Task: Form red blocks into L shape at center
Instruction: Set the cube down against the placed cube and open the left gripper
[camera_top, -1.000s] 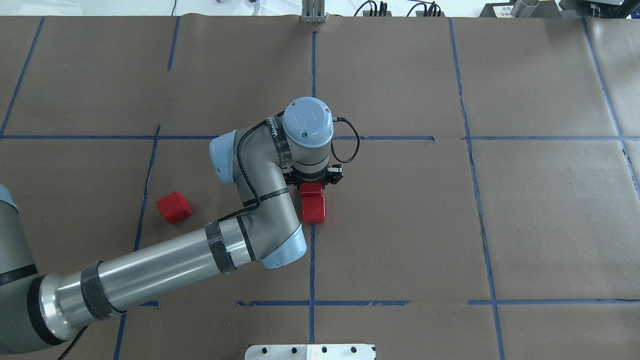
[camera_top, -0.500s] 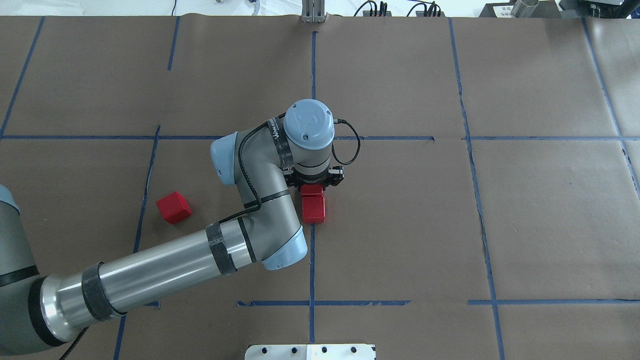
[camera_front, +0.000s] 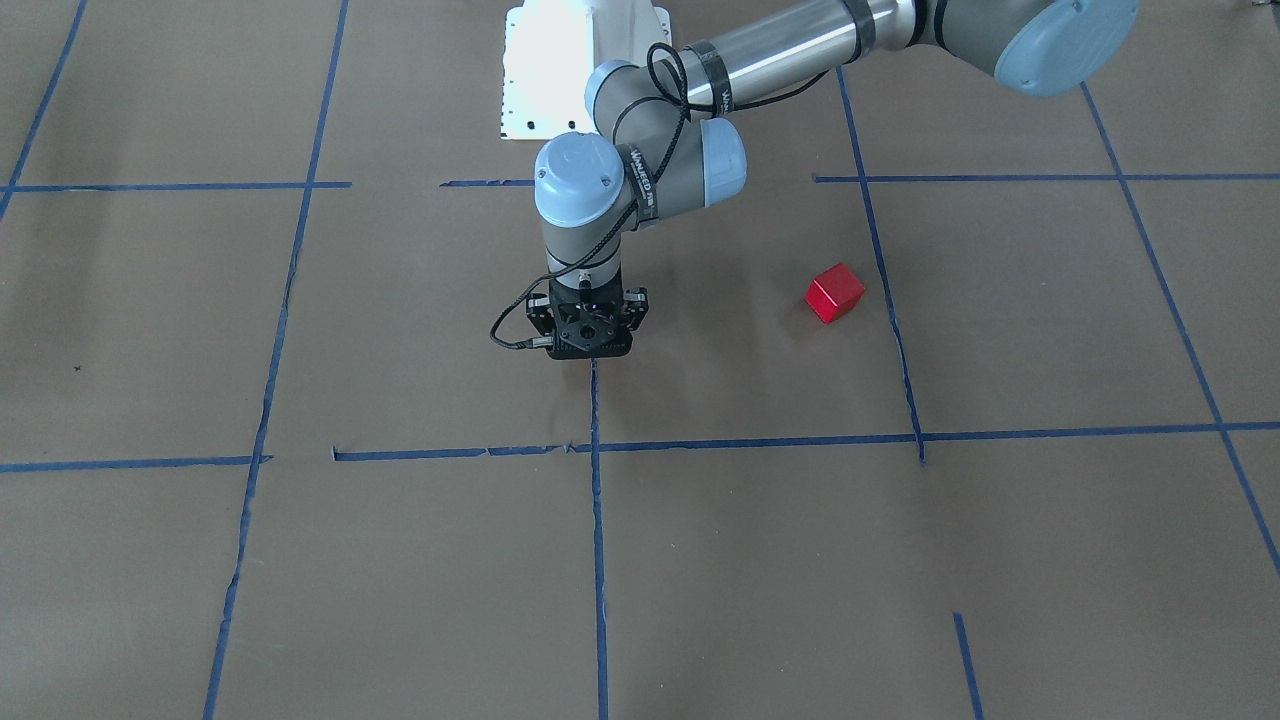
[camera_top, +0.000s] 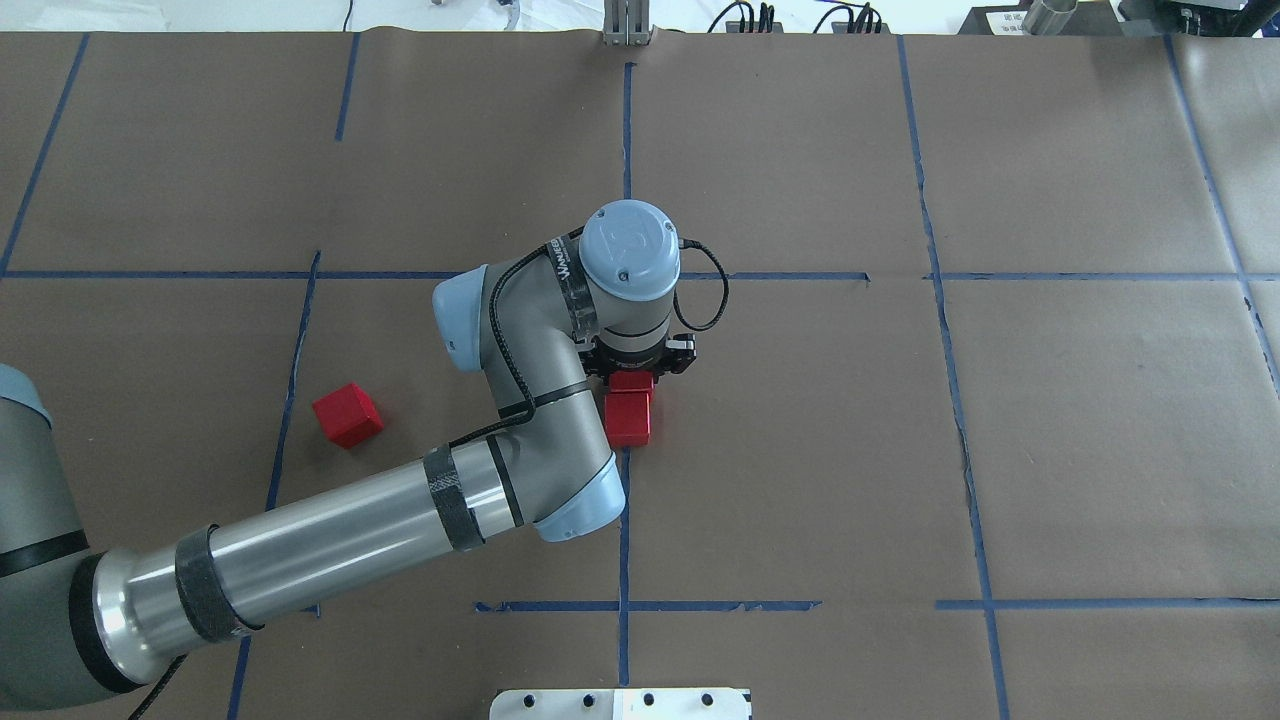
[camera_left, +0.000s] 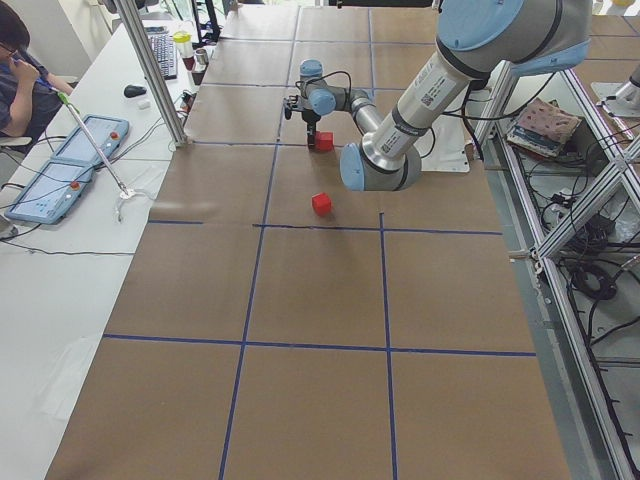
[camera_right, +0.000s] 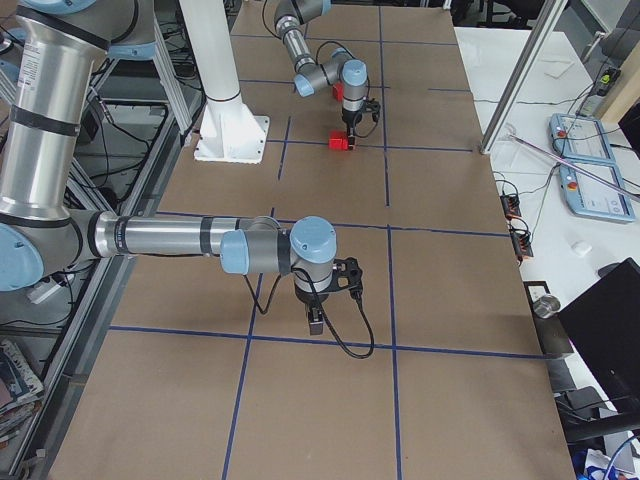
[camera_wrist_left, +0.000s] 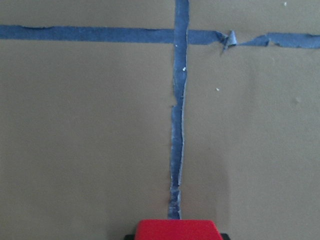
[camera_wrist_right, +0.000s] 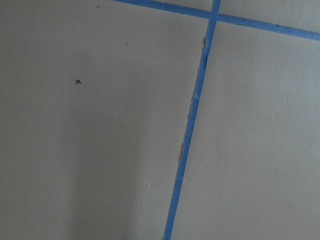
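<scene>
Overhead exterior: left pincer (camera_top: 636, 372) clamped shut on first red block (camera_top: 631, 382) at table (camera_top: 1050, 450) centre, on the blue tape line (camera_top: 624, 520); second red block (camera_top: 628, 420) sits just on its near side, contact between them not discernible; third red block (camera_top: 347, 414) lies well apart to the robot's left, rotated; right pincer (camera_right: 315, 322) shows only side-on, so cannot tell its opening.

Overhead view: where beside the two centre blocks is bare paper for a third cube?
Free: the paper right of the near block, out to the blue tape line, and toward the base plate. Crowded: its left side, overhung by the left arm, and its far side, where the left gripper holds the second block.
</scene>
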